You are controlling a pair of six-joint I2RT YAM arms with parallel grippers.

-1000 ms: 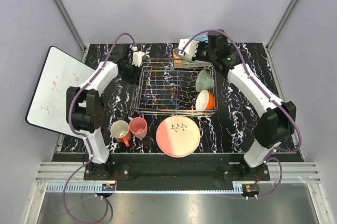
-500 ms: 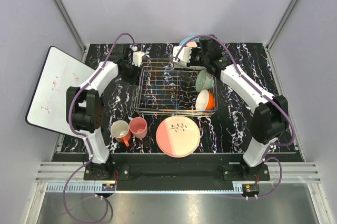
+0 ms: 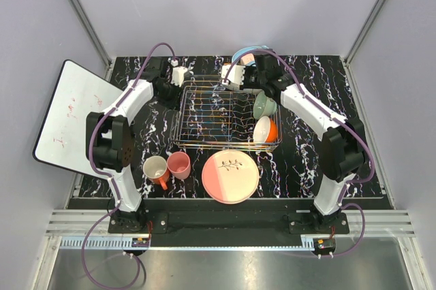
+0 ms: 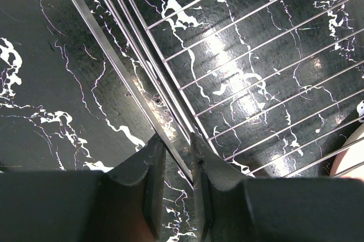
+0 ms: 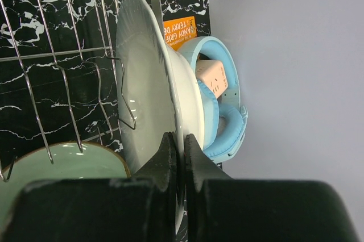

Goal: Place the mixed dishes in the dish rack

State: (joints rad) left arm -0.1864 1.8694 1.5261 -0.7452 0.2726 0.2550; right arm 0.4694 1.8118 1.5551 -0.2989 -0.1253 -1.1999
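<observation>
The wire dish rack (image 3: 225,114) holds a pale green bowl (image 3: 264,105) and an orange-outside bowl (image 3: 266,129) at its right end. My right gripper (image 5: 177,140) is shut on the rim of a white plate (image 5: 142,83), which stands on edge over the rack's back wires beside the green bowl (image 5: 62,174). My left gripper (image 4: 177,142) is closed on the rack's rim wire (image 4: 111,54) on the left side (image 3: 178,77). On the table in front lie a pink-and-cream plate (image 3: 230,176), a salmon cup (image 3: 179,165) and a cream mug (image 3: 155,167).
Light blue headphones (image 5: 222,111) sit just behind the white plate, around a pink box, with an orange packet (image 5: 179,26) beside them. A white board with red marks (image 3: 71,116) overhangs the table's left edge. Grey walls and metal posts close in the back.
My right arm has lowered the white plate toward the rack's back edge. The left gripper has kept its hold on the rim.
</observation>
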